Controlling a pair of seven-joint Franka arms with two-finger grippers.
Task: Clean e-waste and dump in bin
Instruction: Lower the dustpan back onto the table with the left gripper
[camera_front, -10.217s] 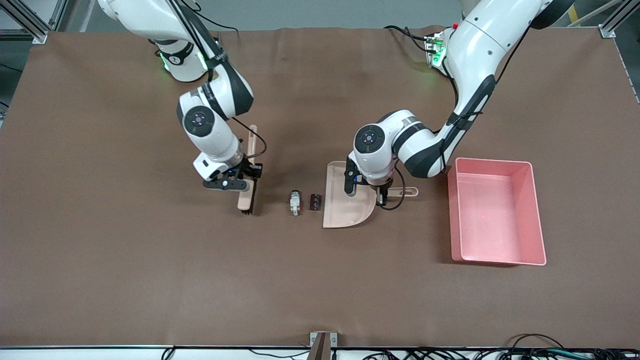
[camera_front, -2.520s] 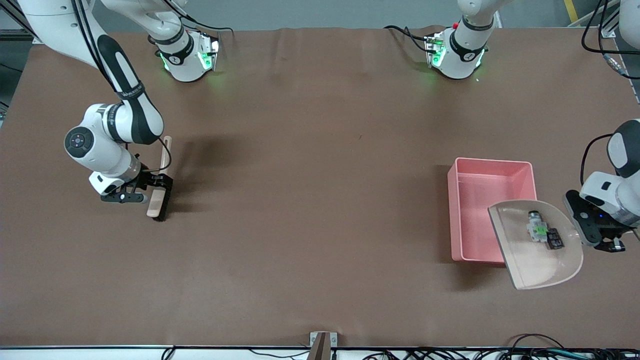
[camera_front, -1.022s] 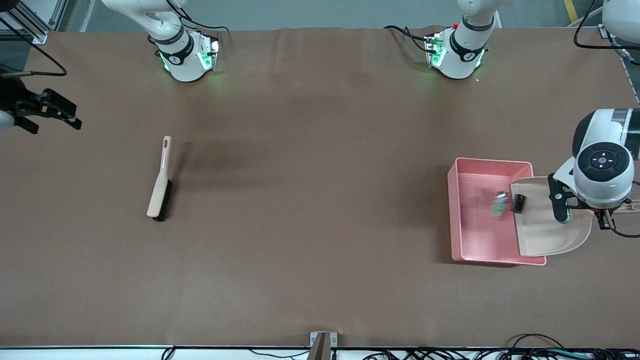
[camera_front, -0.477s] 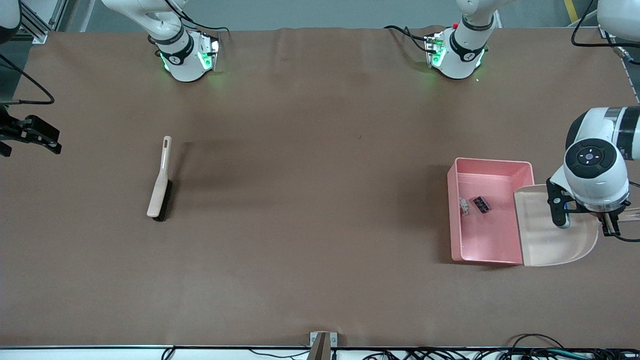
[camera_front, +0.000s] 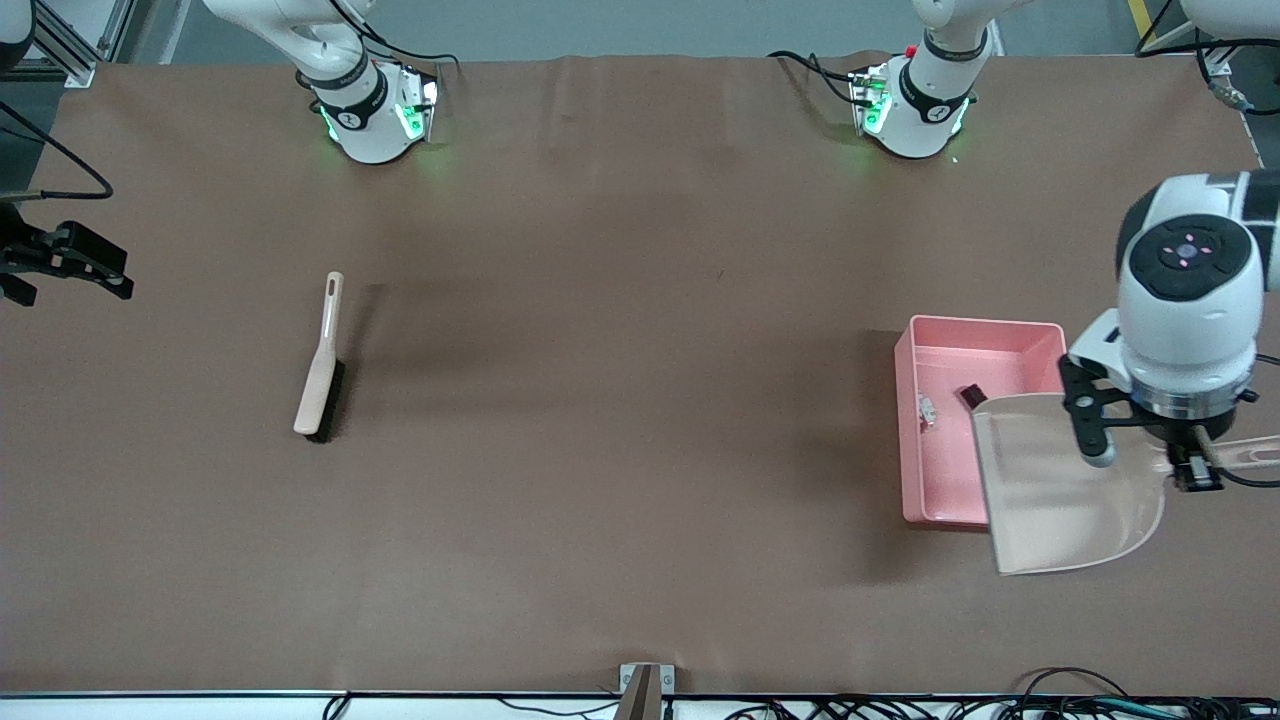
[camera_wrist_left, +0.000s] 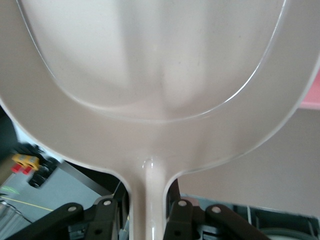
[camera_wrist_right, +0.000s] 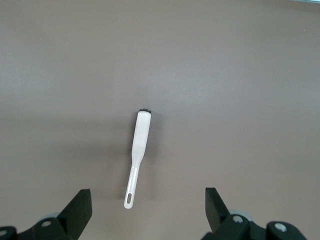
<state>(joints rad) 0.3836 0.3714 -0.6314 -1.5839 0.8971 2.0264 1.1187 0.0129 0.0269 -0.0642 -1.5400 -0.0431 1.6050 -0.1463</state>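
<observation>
Beige plastic dustpan (camera_front: 1065, 485), emptied, hangs by its handle in the left end effector (camera_front: 1195, 455), clamped tight, over the pink bin (camera_front: 915, 440). Inside lie the whitish-grey part (camera_front: 927, 409) and dark block (camera_front: 969, 396), so dumping looks done. Right end effector (camera_front: 62, 262), spread wide, waits above the worktop (camera_front: 620, 400); brush (camera_front: 320, 361) lies below.

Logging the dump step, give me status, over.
Left gripper shut on dustpan, now empty, over bin. Both e-waste parts in bin. Right gripper open, waiting; brush on table.
</observation>
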